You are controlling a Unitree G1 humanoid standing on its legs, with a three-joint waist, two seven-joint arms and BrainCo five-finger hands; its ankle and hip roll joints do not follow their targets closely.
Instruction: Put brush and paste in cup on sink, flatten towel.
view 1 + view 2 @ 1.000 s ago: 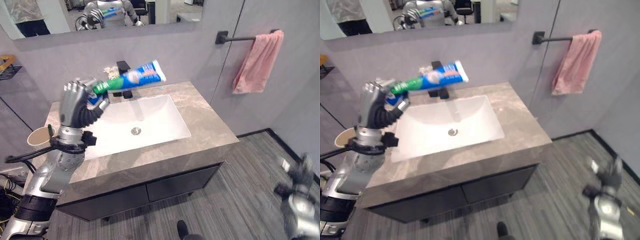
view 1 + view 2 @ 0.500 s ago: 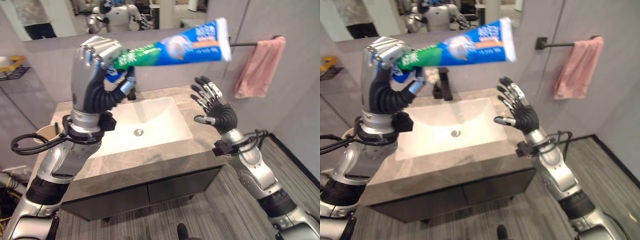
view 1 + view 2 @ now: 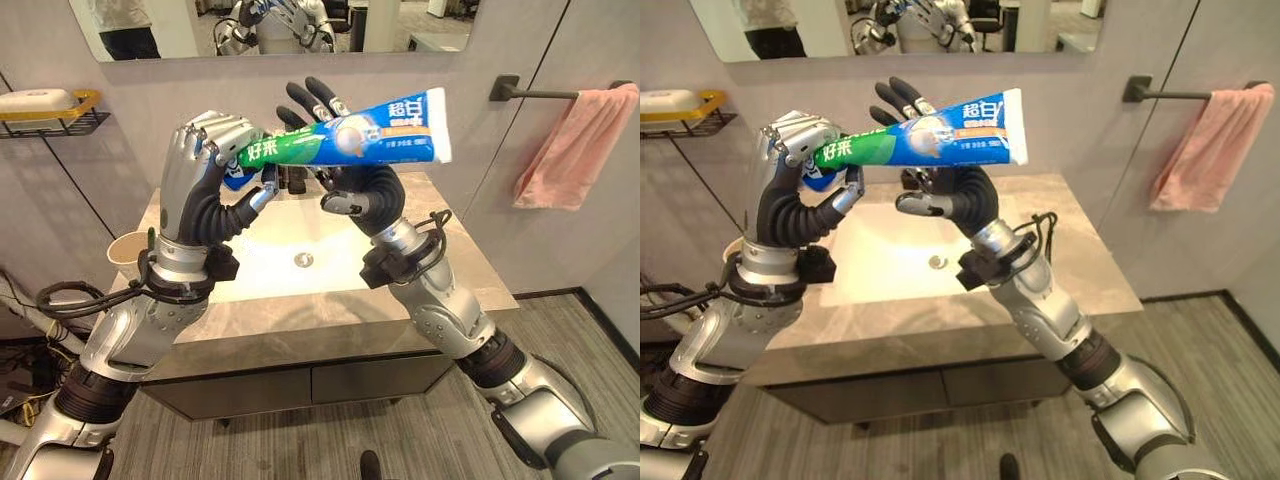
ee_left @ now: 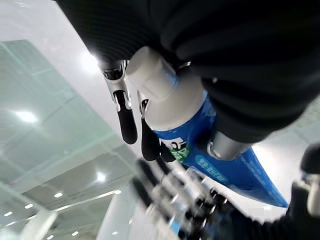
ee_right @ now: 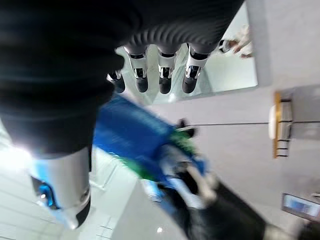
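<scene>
My left hand [image 3: 200, 170] is raised above the sink, shut on the cap end of a blue and green toothpaste tube [image 3: 350, 140] that points to the right. In the left wrist view the white cap [image 4: 157, 97] sits between its fingers. Just behind the tube's middle my right hand [image 3: 365, 190] is open, with its fingers spread upward and its thumb under the tube. A paper cup [image 3: 125, 258] stands at the counter's left end, with a thin green thing at its rim. A pink towel [image 3: 580, 145] hangs bunched on the wall bar at the right.
The white basin [image 3: 300, 250] is set in a grey stone counter [image 3: 440, 280] above dark cabinet doors. A wire shelf [image 3: 45, 105] with a soap bar hangs on the wall at upper left. A mirror runs above the sink.
My right hand has swung left and up until it is right behind the tube. The left hand still holds the tube high. The camera has shifted too.
</scene>
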